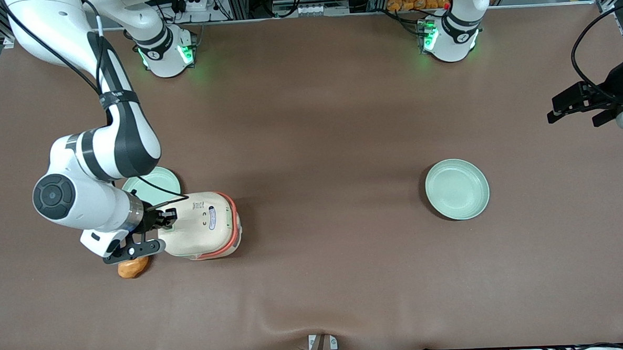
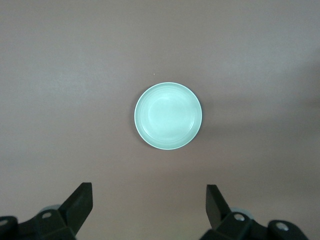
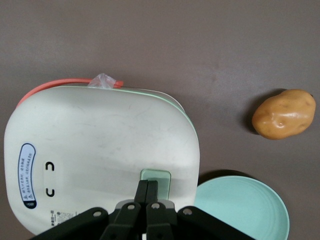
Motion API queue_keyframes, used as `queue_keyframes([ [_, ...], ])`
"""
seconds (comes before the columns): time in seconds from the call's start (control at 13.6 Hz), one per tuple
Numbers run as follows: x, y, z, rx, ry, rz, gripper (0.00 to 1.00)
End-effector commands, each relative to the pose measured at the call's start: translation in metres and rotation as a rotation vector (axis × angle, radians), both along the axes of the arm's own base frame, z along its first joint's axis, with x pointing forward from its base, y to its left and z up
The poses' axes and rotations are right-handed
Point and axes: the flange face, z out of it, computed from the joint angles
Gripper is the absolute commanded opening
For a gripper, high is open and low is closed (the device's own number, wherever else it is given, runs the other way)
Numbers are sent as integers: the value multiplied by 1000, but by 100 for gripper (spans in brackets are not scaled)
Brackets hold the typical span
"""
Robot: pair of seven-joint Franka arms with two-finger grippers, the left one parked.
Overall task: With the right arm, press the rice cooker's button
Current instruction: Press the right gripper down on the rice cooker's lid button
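The rice cooker (image 1: 203, 225) stands on the brown counter (image 1: 320, 143) toward the working arm's end, nearer the front-camera edge than the edge where the arm bases stand, but well clear of both. Its lid is down. The pale green button (image 3: 155, 179) sits at the lid edge facing the working arm's end of the counter, and the printed labels (image 3: 26, 176) lie at the lid edge facing the parked arm's end, so the lid's label-to-button line runs along the counter's length.

The right arm (image 1: 100, 152) reaches down over the cooker, and its hand (image 3: 148, 194) has both fingers pressed together, closed on nothing, with the tips resting on the green button.

A pale green plate (image 1: 153, 183) lies just beside the cooker, farther from the front camera, partly under the arm. A potato (image 1: 132, 267) lies near the cooker's button end, nearer the front edge, apart from it. A second green plate (image 1: 457, 189) lies well apart toward the parked arm's end, with broad bare counter between it and the cooker.
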Motion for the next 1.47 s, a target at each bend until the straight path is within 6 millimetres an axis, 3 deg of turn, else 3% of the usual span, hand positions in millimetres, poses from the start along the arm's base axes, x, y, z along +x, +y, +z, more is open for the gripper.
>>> queue_keyframes([
  [0.0, -3, 0, -2, 6, 19, -11, 0],
  [1.4, -1, -10, -26, -4, 40, -18, 0],
])
